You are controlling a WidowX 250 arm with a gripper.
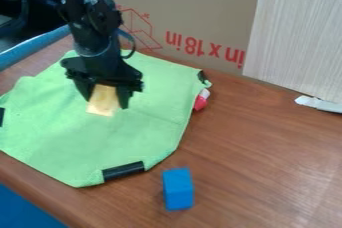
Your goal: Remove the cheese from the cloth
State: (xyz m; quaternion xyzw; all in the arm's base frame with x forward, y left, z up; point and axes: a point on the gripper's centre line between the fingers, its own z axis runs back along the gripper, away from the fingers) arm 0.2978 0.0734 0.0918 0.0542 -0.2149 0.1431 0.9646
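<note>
The hand (107, 102) hangs over the green cloth (150, 122) toward nine o'clock in the view, open, its fingers apart on either side of the yellow cheese (101, 108). The cheese lies near the middle of the cloth, which is spread on the brown wooden desk (260, 157). At six o'clock in the view stands a blue block (178, 189), near the cloth. A red-and-white object (201, 101) sits at the cloth's two o'clock edge, and a cardboard box (200, 2) stands at twelve.
</note>
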